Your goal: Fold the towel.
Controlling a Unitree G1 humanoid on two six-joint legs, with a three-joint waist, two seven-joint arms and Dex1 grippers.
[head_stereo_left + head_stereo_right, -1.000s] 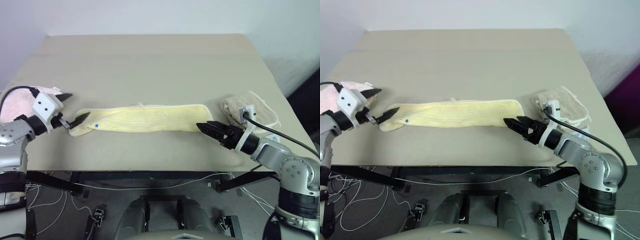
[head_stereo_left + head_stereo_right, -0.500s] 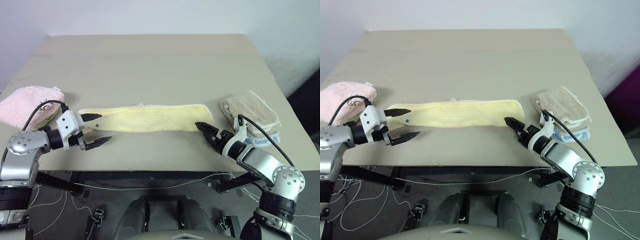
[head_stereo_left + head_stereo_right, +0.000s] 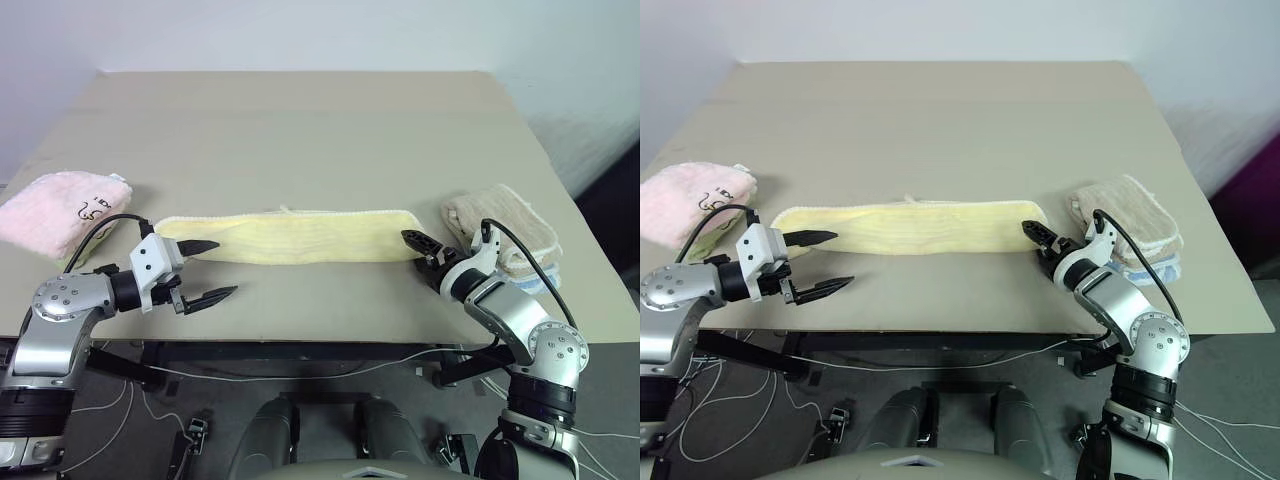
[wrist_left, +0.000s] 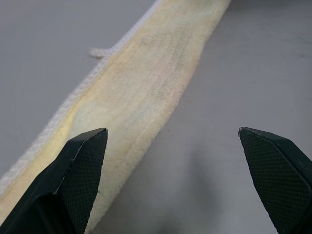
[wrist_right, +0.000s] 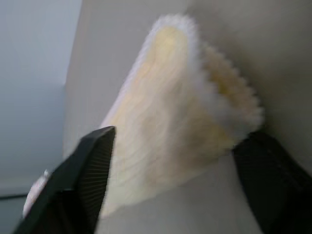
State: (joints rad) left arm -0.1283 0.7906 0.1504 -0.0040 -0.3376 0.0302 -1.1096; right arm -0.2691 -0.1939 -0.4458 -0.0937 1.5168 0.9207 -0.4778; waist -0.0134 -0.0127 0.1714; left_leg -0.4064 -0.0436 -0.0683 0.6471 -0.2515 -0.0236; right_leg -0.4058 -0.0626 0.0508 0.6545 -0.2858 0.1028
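On table (image 3: 300, 130), towel (image 3: 300, 235) flat, folded lengthwise

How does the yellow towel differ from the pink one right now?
The yellow towel lies stretched out as a long strip across the table; the pink towel sits folded in a compact stack. The yellow has a pincer at each end; the pink has none beside it. Both rest on the table.
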